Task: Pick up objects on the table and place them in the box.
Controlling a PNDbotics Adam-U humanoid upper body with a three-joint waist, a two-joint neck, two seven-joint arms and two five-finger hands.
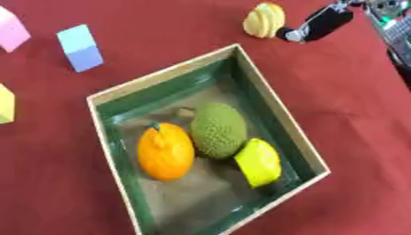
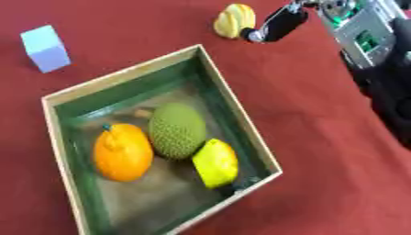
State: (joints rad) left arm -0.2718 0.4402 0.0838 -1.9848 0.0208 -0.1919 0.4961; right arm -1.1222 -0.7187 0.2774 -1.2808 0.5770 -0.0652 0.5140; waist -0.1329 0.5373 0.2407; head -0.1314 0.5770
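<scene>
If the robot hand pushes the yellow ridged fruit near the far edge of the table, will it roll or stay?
The yellow ridged fruit looks rounded, so it may roll or wobble. Its ridges might slow that. The right robot hand is beside it, and the red cloth probably adds friction.

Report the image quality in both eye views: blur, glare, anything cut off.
Left eye view: soft all over, the bumps on the green fruit smeared; pale sheen on the box floor; yellow block cropped at the left edge. Right eye view: equally soft; right hand blurred by the small yellow fruit, fingers unreadable.
</scene>
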